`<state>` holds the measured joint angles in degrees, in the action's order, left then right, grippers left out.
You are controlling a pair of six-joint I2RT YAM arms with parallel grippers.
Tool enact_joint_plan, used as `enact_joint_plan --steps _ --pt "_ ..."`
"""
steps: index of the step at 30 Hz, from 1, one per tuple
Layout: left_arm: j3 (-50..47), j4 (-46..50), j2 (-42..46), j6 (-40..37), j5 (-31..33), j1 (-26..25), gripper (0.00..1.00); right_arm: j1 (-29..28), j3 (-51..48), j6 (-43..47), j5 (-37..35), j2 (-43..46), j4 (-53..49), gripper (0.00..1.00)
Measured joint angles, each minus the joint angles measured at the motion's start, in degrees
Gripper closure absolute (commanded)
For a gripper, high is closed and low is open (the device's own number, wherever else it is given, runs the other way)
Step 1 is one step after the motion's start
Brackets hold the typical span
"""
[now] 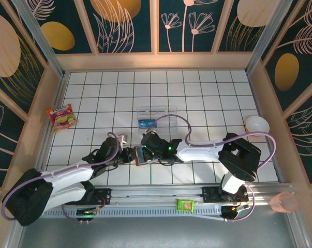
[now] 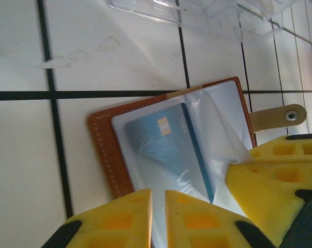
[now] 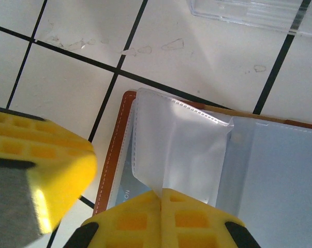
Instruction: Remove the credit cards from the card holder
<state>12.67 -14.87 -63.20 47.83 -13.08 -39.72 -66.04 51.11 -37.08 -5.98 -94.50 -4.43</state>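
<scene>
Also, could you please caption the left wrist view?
Left gripper is closing over the open card holder; blue credit card visible inside.

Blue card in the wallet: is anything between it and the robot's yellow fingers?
Yes. The credit card lies inside a clear sleeve of the card holder, so the left gripper meets plastic first.

Card holder (image 2: 105,150): brown, pale stitching, bluish-grey inside
Card (image 2: 166,150): blue, pale markings, gold chip
Table (image 1: 197,103): white, black grid
Box (image 1: 156,116): clear
Packet (image 1: 186,205): green
Bowl (image 1: 256,125): white
Walls (image 1: 130,31): teal, gold leaves
</scene>
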Motion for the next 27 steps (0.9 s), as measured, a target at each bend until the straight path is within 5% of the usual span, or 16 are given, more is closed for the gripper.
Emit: enact_joint_plan --steps 8,19,27 --pt "2.1 -1.8 -6.5 -1.0 0.2 -0.9 1.0 0.0 -0.4 -3.6 -0.4 0.7 -0.2 1.0" --pt "3.1 -2.1 -9.2 -2.5 0.4 -0.9 1.0 0.0 -3.1 -12.4 -8.2 3.7 -8.8 0.62" --pt "3.6 -1.1 -8.9 -3.7 0.4 -0.9 0.94 1.8 -8.0 -16.1 -13.5 11.7 -16.1 0.59"
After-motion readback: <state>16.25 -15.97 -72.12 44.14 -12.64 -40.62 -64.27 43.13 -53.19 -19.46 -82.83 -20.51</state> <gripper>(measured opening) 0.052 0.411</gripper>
